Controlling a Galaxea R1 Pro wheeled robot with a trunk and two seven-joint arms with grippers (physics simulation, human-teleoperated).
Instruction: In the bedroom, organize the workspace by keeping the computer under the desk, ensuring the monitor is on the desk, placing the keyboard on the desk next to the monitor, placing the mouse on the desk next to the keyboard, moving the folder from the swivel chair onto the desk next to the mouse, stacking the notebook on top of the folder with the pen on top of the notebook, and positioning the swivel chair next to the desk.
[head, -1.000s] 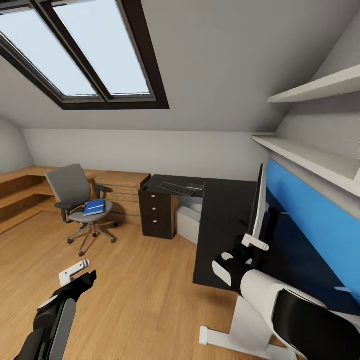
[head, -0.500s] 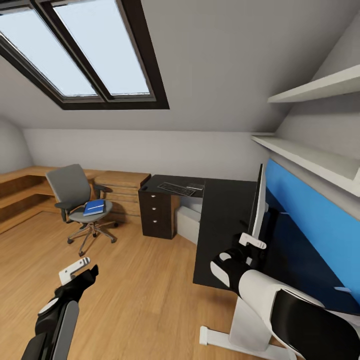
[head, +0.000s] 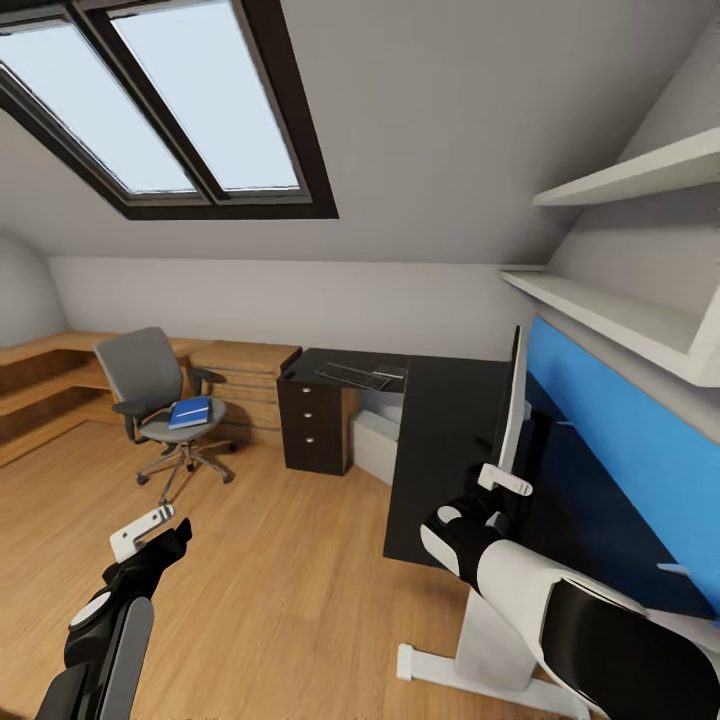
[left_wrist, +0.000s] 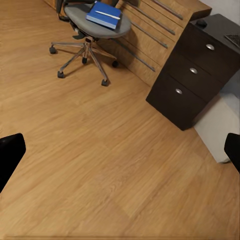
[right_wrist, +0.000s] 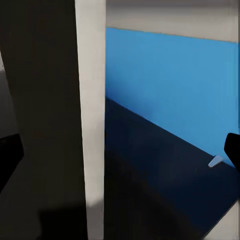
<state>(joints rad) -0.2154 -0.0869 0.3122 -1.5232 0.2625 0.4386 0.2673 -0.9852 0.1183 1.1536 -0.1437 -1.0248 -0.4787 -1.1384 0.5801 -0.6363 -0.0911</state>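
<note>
desk (head: 440, 440), glossy black, right of centre: keyboard (head: 352, 376) at far end; monitor (head: 514, 412) upright near blue wall | wood floor (head: 280, 560), lower left: swivel chair (head: 160, 405) at mid-left; computer (head: 372, 447) under desk

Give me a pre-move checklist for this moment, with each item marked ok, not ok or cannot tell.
1. Monitor stands on the desk: ok.
2. Keyboard lies on the desk: ok, though at the far end, apart from the monitor.
3. Blue folder off the swivel chair: not ok, it lies on the seat.
4. Right gripper free of the monitor: cannot tell; it sits close at the screen's edge and its jaws are hidden.
5. Left gripper empty: ok, open over the wooden floor.
6. Computer under the desk: ok, a pale box shows beneath it beside the drawers.
</note>
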